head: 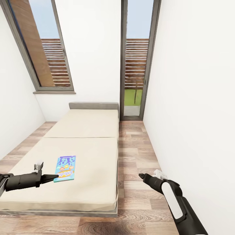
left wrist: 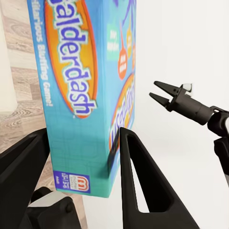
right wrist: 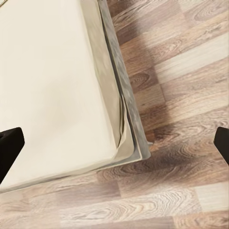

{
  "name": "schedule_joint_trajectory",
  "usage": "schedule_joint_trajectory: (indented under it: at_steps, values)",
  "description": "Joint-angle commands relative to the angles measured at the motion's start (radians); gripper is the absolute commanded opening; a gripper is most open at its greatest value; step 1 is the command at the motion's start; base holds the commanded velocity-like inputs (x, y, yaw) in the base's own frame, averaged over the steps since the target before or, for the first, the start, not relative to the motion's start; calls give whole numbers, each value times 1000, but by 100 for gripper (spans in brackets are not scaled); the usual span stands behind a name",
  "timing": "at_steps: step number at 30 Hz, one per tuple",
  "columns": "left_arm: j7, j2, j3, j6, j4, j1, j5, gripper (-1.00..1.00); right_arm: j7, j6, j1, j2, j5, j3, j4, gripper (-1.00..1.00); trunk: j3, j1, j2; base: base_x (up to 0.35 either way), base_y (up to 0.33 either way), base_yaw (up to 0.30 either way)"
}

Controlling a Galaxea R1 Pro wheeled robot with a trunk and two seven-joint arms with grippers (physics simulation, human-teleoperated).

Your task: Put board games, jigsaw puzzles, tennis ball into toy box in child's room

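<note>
Lower left of the head view: 1 blue board game [head: 65, 168] is held above the bed [head: 91, 156]. The left gripper [left wrist: 83, 157] is closed on its edge, holding it. The right gripper [head: 141, 176] hovers over the floor [right wrist: 181, 95], jaws wide.

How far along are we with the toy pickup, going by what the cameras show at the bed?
Early. One blue board game is held above the bed. The left gripper is at its near edge; the left wrist view shows the box clamped between its fingers. The right gripper hangs open over the floor beside the bed. Left: keep hold of this game and carry it to the toy box.
</note>
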Motion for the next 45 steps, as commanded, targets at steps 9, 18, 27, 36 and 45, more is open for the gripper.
schedule_joint_trajectory:
  at_steps: [9,18,27,36,45]
  values:
    - [-1,0,-1,10,0,-1,2,-100,3,-7,-1,0,-7,-1,-6,100,27,-34,62,0,0,0]
    - [-1,0,-1,10,0,0,2,-100,4,-15,-1,0,-6,1,-10,100,59,-69,125,0,0,133]
    - [-2,0,-1,10,0,-1,2,-100,4,-17,-1,0,-6,4,-12,100,94,-103,188,0,0,241]
    - [-3,1,3,10,0,-1,2,-100,4,-38,-1,0,-5,44,-11,100,120,-126,230,0,0,252]
    - [-4,1,6,10,0,0,2,-100,4,-42,-1,0,-6,47,-10,100,127,-126,230,0,0,255]
